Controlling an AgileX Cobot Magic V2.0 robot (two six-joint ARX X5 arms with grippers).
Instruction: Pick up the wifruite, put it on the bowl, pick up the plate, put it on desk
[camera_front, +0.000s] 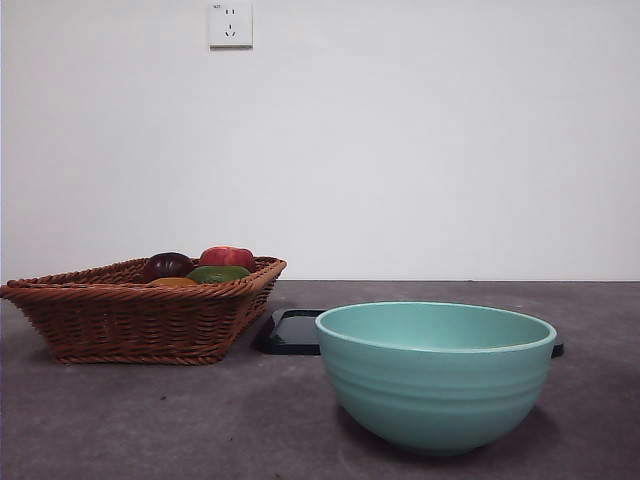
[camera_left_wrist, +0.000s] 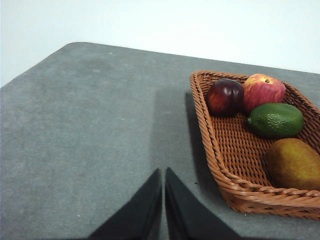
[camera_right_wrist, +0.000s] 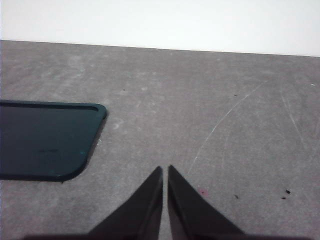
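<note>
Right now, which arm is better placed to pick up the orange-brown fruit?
Left, probably. The left gripper, jaws shut, looks onto the wicker basket holding the wifruite. The right gripper, also shut, sees only the dark tray and bare desk.

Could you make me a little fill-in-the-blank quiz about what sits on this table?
1. All four fruits lie in the woven ____.
2. The orange-brown wifruite lies right beside the ____ fruit.
3. The teal bowl holds ____.
4. The left pincer and right pincer both have jaws that are ____.

Missing words: basket; green; nothing; shut.
</note>
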